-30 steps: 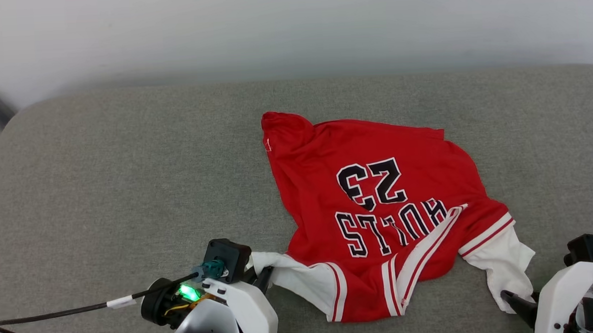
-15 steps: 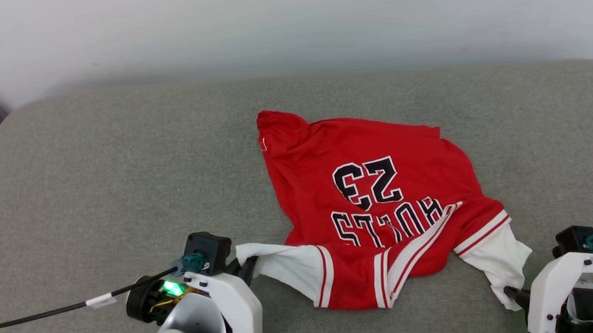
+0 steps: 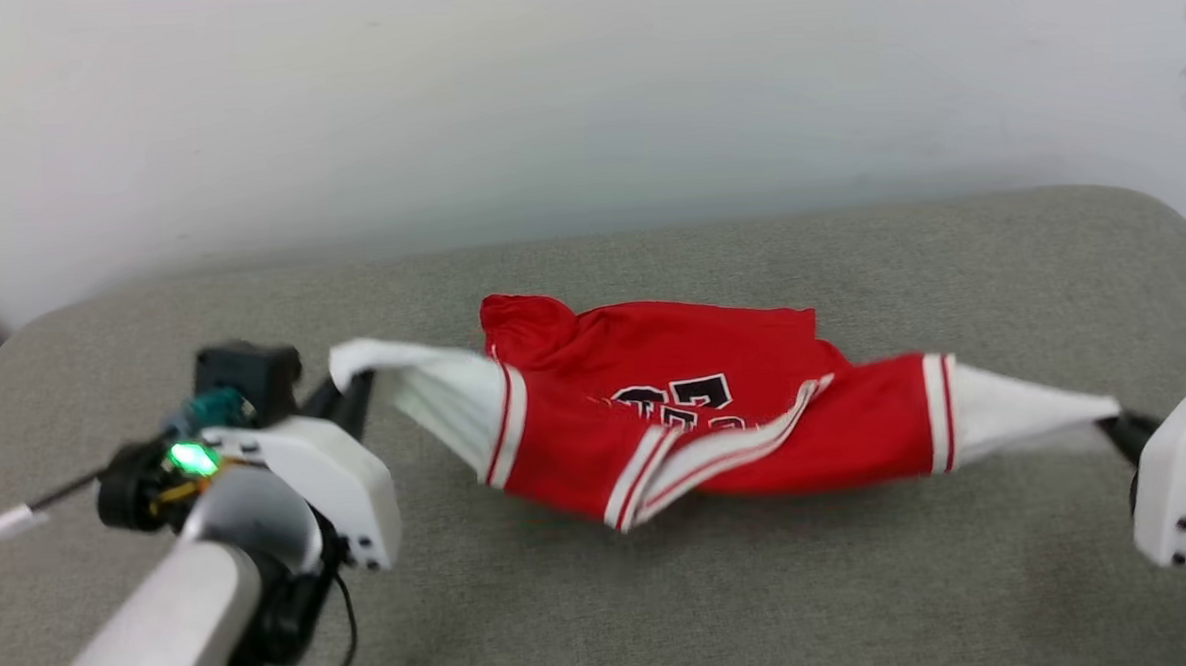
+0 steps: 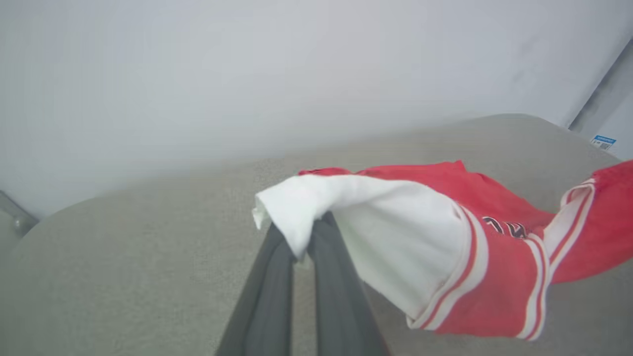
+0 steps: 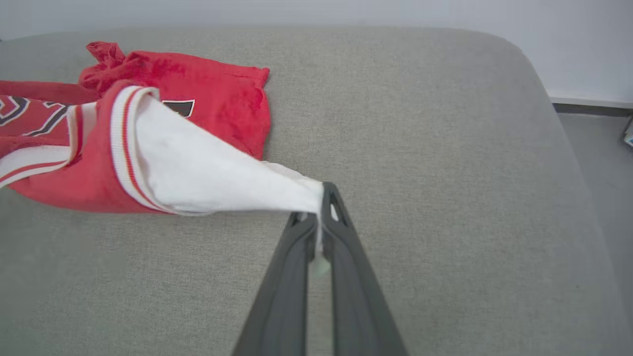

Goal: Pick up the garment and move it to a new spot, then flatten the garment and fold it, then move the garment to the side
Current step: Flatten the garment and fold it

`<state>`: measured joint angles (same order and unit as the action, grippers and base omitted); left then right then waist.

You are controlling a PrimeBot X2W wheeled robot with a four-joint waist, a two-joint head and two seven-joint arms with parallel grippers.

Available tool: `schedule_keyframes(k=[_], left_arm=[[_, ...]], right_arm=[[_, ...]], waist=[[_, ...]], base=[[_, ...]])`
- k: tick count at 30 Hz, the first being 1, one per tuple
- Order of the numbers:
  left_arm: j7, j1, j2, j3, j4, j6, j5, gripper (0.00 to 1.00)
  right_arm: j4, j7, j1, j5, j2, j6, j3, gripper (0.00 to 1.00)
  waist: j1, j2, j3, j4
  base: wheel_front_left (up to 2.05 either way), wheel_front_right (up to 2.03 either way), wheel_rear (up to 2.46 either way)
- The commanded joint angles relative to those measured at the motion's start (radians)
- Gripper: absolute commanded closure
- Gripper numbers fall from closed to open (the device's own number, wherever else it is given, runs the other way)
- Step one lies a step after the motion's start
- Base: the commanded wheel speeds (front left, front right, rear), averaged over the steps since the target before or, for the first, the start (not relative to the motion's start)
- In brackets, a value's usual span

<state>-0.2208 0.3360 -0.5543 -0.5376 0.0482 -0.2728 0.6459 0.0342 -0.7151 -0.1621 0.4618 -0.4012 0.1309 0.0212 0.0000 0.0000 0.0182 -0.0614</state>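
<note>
Garment (image 3: 758,446) slung between left gripper (image 3: 353,391) at 9 o'clock and right gripper (image 3: 1116,424) at 3, each clamping a sleeve tip; thin bites may slip.

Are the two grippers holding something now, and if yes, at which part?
Both hold the red jersey. The left gripper pinches the end of one white sleeve and the right gripper the end of the other, so the jersey is stretched between them.
</note>
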Motion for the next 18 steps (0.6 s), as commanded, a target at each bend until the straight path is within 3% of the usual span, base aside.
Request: schedule_keyframes(k=[1, 9, 18], left_arm=[[0.004, 0.057, -0.014, 0.027, -0.019, 0.006, 0.002, 1.0], [0.005, 0.281, 0.007, 0.087, -0.132, 0.045, 0.019, 1.0], [0.045, 0.679, 0.047, 0.118, -0.358, 0.091, -0.035, 1.0]], right_arm=[[-0.026, -0.009, -0.054, -0.009, -0.019, 0.0, 0.01, 1.0], [-0.008, 0.013, -0.262, -0.025, -0.059, 0.0, 0.029, 1.0], [0.111, 0.131, -0.654, -0.047, -0.105, 0.0, -0.003, 1.0]], waist=[[0.0, 0.0, 0.003, -0.011], [0.0, 0.0, -0.034, -0.013], [0.0, 0.0, -0.211, -0.01]], base=[[0.0, 0.0, 0.0], [0.0, 0.0, 0.0], [0.0, 0.0, 0.0]])
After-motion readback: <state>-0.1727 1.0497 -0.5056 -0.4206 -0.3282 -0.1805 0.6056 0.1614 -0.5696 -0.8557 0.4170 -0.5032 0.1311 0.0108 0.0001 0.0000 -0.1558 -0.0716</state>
